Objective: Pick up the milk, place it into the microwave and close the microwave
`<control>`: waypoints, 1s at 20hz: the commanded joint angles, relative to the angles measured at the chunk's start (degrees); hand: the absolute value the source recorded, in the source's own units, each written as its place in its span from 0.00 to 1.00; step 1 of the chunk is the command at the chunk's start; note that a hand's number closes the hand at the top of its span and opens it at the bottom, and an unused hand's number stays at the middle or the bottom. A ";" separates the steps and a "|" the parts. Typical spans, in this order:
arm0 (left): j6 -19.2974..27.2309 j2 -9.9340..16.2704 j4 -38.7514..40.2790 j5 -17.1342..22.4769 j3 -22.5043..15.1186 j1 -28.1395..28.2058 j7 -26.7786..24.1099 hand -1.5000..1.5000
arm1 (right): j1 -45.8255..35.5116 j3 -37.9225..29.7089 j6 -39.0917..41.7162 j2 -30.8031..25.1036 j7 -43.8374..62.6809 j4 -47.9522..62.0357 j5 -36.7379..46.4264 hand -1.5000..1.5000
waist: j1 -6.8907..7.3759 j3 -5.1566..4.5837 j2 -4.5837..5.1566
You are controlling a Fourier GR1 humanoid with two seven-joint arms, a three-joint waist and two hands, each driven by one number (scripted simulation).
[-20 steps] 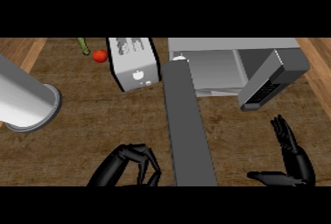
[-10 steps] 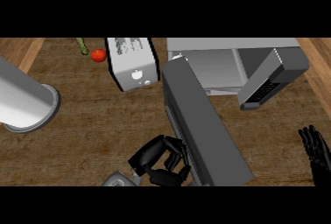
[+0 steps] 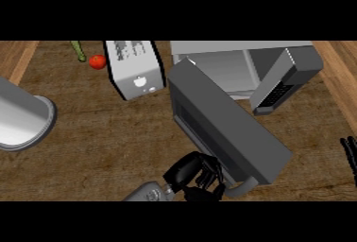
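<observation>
Swinging further round than half a second ago, the microwave door (image 3: 226, 130) now slants across the middle of the head view, its broad grey face turned more toward the camera and its near corner reaching down toward the lower right. The left hand (image 3: 195, 174) has risen with it from the lower edge and sits against the door's near end, black fingers curled by the grey handle (image 3: 241, 189) that curves off the door's bottom corner; whether they actually wrap the handle cannot be told. The right hand (image 3: 349, 152) has slid almost out of view, and only fingertips show at the right edge, too little to tell whether it is released or clenched.

Largest is the wooden counter (image 3: 105, 137), running across the whole view. On it, at the top right, stands the microwave (image 3: 241, 56), its pale cavity open toward the camera, with the dark control panel (image 3: 286, 82) angled down its right side. A big grey cylinder (image 3: 21, 120) with a pale open end lies at the left edge. A white and grey toaster rests on the counter left of the microwave, outside it and well apart from both hands. Just left of the toaster sit a small red tomato (image 3: 97, 61) and a thin green stalk (image 3: 77, 49).
</observation>
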 commanded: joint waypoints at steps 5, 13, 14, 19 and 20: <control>14.88 -0.37 2.34 8.13 -6.86 -6.14 1.72 1.00 | -0.99 1.46 2.78 -1.66 0.47 -7.41 -3.27 0.00 | -3.53 -0.16 0.48; 23.15 -0.37 0.69 16.13 -4.30 -10.75 -2.83 1.00 | -3.60 2.96 5.12 -4.30 5.19 -10.41 -7.92 0.00 | -6.19 -0.36 1.36; 23.12 -0.37 0.01 17.53 -2.83 -10.20 -6.22 1.00 | -4.23 2.88 4.74 -4.38 5.91 -11.19 -8.51 0.00 | -6.29 -0.58 1.67; 25.94 -0.37 0.16 23.47 -0.03 -13.86 -7.63 1.00 | -4.73 2.99 6.85 -6.74 8.44 -12.81 -11.37 0.00 | -8.98 -0.52 2.13; 25.38 -0.37 0.52 24.85 0.07 -14.41 -7.72 1.00 | -5.32 3.35 7.10 -7.00 9.05 -13.01 -11.79 0.00 | -9.28 -0.50 2.47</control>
